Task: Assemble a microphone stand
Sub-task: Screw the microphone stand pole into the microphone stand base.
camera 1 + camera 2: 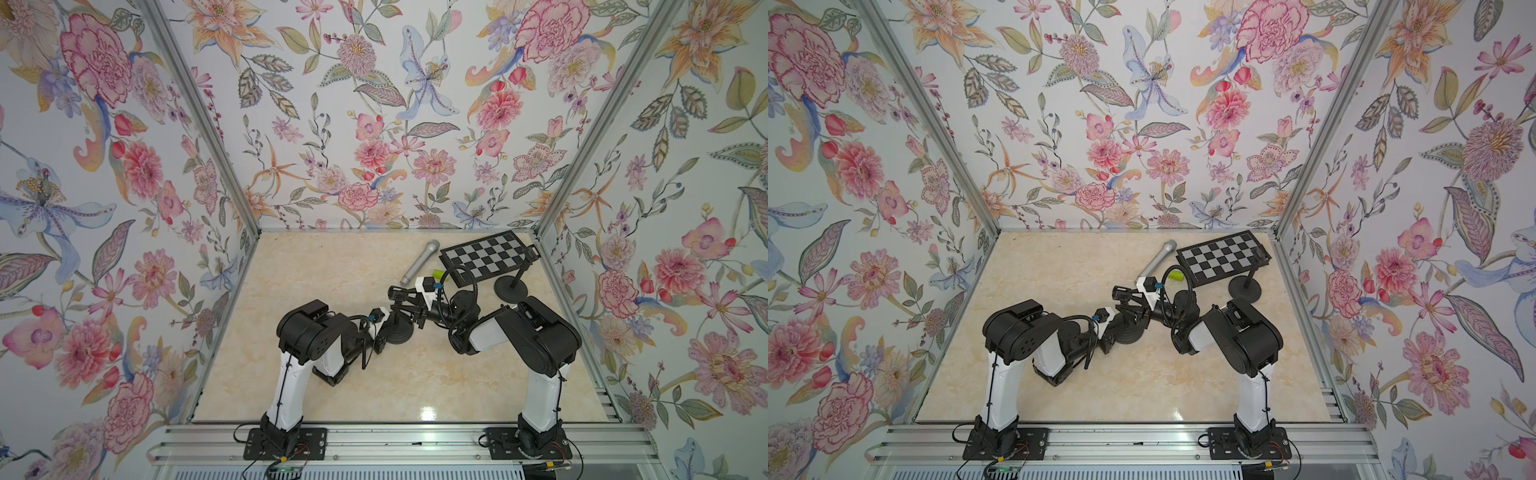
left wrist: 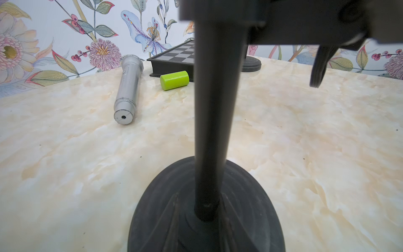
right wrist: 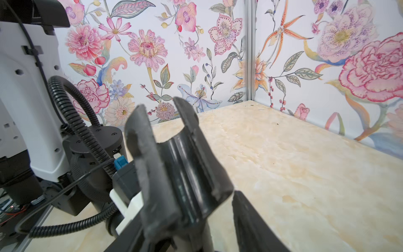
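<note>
My left end effector [image 1: 392, 322] clenches the stiff pole [image 2: 214, 122]; I cannot tell whether the right end effector [image 3: 192, 218] grips the likely springy clip [image 3: 185, 165]; I'd pinch its neck

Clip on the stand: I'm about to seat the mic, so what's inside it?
Nothing shows inside the clip; its cradle is bare. The mic lies on the table. One prong covers part of the cradle's inner wall, so that strip is unseen.
</note>
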Robot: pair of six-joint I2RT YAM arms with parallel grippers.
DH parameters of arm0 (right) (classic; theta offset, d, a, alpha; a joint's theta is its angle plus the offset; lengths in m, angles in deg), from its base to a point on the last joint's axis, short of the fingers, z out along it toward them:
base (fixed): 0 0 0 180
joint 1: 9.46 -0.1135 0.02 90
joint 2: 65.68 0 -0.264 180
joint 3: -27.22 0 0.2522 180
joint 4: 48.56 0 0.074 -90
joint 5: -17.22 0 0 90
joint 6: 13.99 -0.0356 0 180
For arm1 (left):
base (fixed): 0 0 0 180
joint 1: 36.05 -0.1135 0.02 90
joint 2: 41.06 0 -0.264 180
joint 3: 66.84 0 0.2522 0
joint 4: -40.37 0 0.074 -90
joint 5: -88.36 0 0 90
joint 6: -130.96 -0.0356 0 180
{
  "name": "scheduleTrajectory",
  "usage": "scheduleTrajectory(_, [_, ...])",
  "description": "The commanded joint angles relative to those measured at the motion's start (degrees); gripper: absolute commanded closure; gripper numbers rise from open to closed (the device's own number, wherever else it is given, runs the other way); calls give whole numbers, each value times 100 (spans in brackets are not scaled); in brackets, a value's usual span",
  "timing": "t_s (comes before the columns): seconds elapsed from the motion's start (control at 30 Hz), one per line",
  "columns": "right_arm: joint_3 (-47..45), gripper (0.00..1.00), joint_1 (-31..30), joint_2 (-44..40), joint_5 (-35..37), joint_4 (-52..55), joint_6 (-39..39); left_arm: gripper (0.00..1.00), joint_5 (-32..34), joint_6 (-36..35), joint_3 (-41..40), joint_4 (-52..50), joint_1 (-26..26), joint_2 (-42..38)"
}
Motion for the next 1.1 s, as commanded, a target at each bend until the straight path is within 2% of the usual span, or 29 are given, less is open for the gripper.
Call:
scheduleTrajectory(0.0, [181, 61, 13, 163, -482, -4, -126, 69, 441, -2, -200, 1289, -79, 822])
scheduleTrajectory(0.13, [68, 96, -70, 112, 360, 242, 99, 69, 508, -50, -265, 1296, -85, 749])
scheduleTrajectory(0.17, [-11, 100, -145, 96, 655, 217, 200, 69, 509, -34, -269, 1295, -85, 774])
scheduleTrajectory(0.2, [-105, 100, -253, 71, 1117, 189, 264, 69, 493, -32, -253, 1295, -85, 802])
scheduleTrajectory(0.27, [-418, 100, -740, 33, 2606, -36, 465, 69, 467, -36, -208, 1292, -85, 812])
scheduleTrajectory(0.37, [-709, 100, -1720, 102, 5977, -236, 548, 69, 528, -54, -252, 1294, -86, 774])
scheduleTrajectory(0.43, [-540, 100, -2374, 225, 7979, 56, 409, 69, 516, -23, -237, 1291, -83, 823])
scheduleTrajectory(0.47, [-361, 100, -2640, 272, 8551, 356, 423, 69, 480, -7, -203, 1296, -85, 845])
scheduleTrajectory(0.53, [-56, 100, -2944, 336, 9086, 847, 569, 69, 467, -16, -181, 1291, -85, 838])
scheduleTrajectory(0.6, [-44, 100, -2985, 318, 8964, 767, 842, 69, 508, -17, -216, 1293, -87, 812])
scheduleTrajectory(0.67, [-256, 100, -2843, 201, 8223, 449, 969, 69, 470, 10, -215, 1291, -85, 829])
scheduleTrajectory(0.7, [-436, 98, -2690, 92, 7513, 258, 1034, 69, 446, 28, -193, 1289, -86, 846])
scheduleTrajectory(0.77, [-753, 66, -2287, -165, 5987, 48, 1108, 69, 441, 14, -164, 1292, -85, 838])
scheduleTrajectory(0.83, [-980, 50, -1731, -506, 4064, 64, 1076, 69, 460, 2, -194, 1296, -86, 790])
scheduleTrajectory(0.97, [-779, 40, -755, -822, 745, 521, 773, 69, 413, 29, -187, 1295, -76, 835])
scheduleTrajectory(1.0, [-641, 40, -602, -838, 165, 691, 675, 69, 399, 29, -169, 1291, -71, 823])
scheduleTrajectory(1.07, [-475, 41, -476, -834, -186, 827, 578, 69, 410, 4, -173, 1294, -76, 782])
